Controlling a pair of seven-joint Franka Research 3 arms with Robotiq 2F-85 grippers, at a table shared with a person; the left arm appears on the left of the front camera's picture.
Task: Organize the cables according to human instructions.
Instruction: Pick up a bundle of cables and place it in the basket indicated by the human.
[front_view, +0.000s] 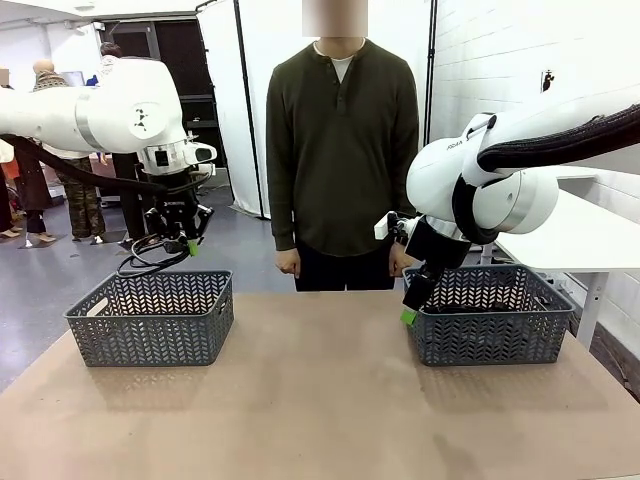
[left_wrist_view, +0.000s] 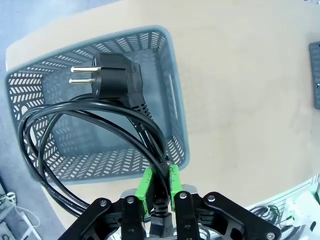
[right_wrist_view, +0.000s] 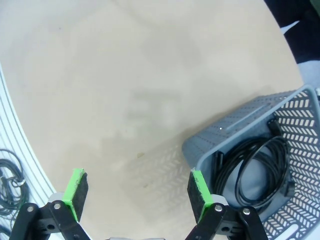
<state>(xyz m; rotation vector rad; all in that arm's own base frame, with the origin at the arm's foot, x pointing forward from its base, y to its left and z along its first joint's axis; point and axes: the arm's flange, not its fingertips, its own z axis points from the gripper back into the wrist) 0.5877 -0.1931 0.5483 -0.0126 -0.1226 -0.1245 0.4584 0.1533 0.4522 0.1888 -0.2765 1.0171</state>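
My left gripper hangs above the left grey basket, shut on a coiled black cable. In the left wrist view the green pads pinch the cable, whose loops and two-pin plug dangle over the basket. My right gripper stands open beside the near left corner of the right grey basket, nothing between its fingers. Another coiled cable lies inside that basket. The human stands behind the table, arms down.
The tan table lies bare between the two baskets. A white side table stands at the right. Loose wiring shows beyond the table's edge in the right wrist view.
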